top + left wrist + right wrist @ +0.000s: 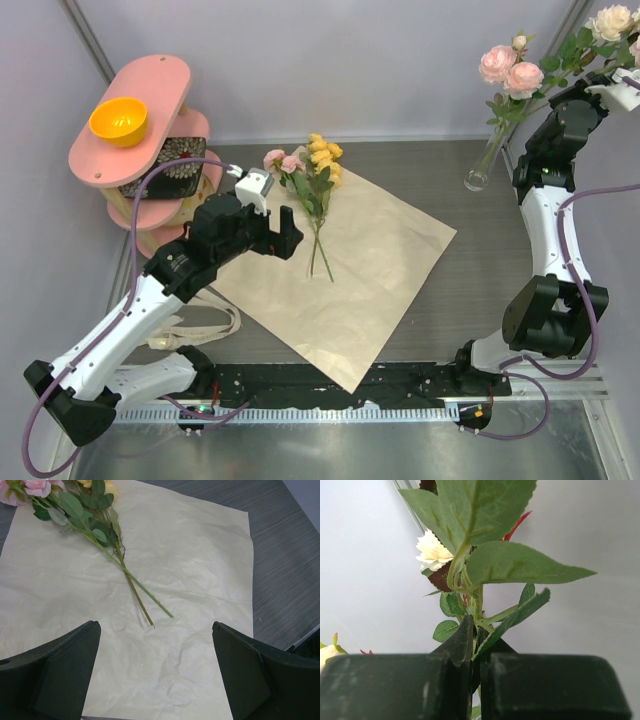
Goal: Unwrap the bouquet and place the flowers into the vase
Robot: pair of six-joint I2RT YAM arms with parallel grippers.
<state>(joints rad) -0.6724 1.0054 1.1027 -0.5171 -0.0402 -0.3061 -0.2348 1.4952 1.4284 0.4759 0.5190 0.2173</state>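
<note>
Left gripper (155, 635) splayed wide above kraft paper (200, 570), loose flowers (100, 535) beside; right gripper (476, 645) clenched on flower stems (479, 600) near vase (485, 160)

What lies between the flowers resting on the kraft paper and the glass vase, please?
In the top external view, beyond the flowers comes only a strip of kraft paper, then bare grey tabletop up to the vase.

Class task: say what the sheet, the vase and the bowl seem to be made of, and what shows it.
Sheet: matte tan kraft paper, by its fine creases. Vase: probably clear glass; the table shows through it. Bowl: likely orange plastic, smooth and evenly coloured, slightly glossy.
</note>
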